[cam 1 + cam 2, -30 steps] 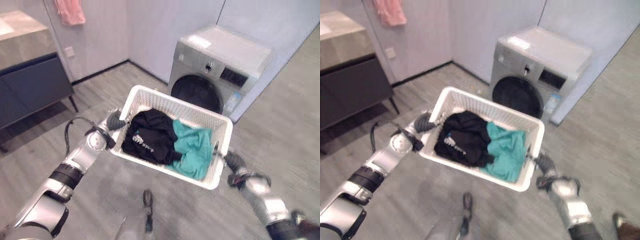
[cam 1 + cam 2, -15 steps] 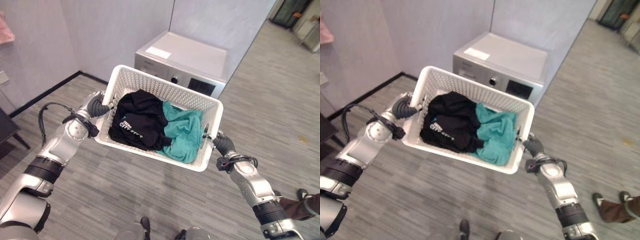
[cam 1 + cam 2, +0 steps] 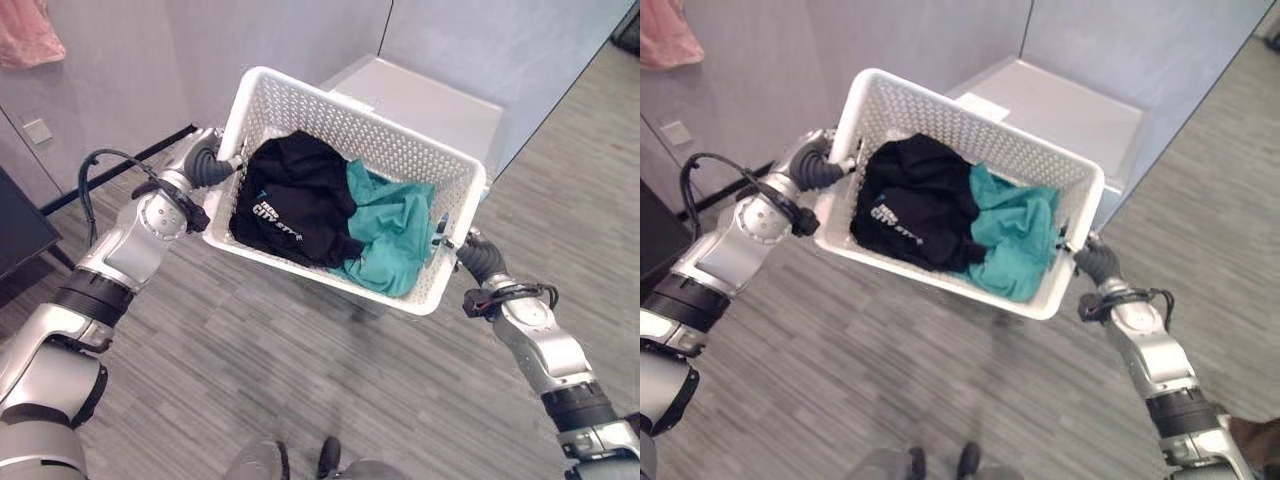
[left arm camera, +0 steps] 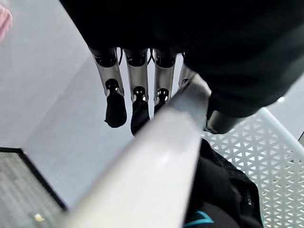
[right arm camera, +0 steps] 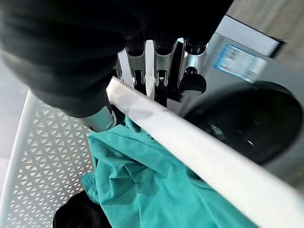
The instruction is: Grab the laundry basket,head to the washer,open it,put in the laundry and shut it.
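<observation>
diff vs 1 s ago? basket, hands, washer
The robot has closed in on the washer: its door, visible earlier, is now hidden behind the white laundry basket, which sits higher in view. Unchanged: left hand and right hand still grip opposite rims; black garment and teal garment lie as before.

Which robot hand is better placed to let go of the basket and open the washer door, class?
Probably the right robot hand: its wrist view shows the washer's dark door close beneath it. The left robot hand holds the laundry basket's end toward the wall. Both grip the rim, so the basket needs setting down first.
</observation>
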